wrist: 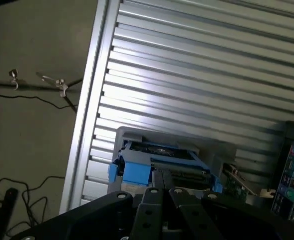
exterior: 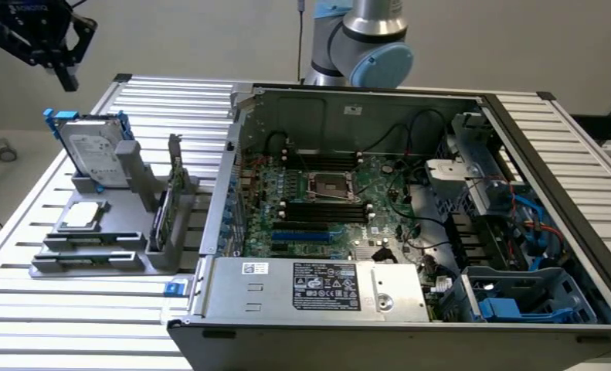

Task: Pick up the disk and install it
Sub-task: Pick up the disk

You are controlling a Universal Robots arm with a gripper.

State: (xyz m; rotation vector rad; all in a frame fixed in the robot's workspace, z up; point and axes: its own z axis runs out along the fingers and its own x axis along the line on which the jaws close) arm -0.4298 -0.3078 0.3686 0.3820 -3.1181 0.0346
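Observation:
The disk [exterior: 94,149] stands upright on its edge in a grey holder [exterior: 99,247] on the slatted table, at the exterior view's left. It is silver with a white label and blue rails. My gripper [exterior: 65,76] hangs well above it, slightly toward the exterior view's left, touching nothing. In the wrist view the disk [wrist: 159,151] shows edge-on with its blue rails just beyond the gripper [wrist: 165,192], whose black fingers are pressed together with nothing between them.
An open computer case [exterior: 238,154] lies on the table with its motherboard [exterior: 326,205] exposed and a blue-railed drive bay [exterior: 521,297] at its near corner. The holder also carries a small silver chip [exterior: 83,216] and a green card [exterior: 171,202]. Cables lie on the floor [wrist: 32,100].

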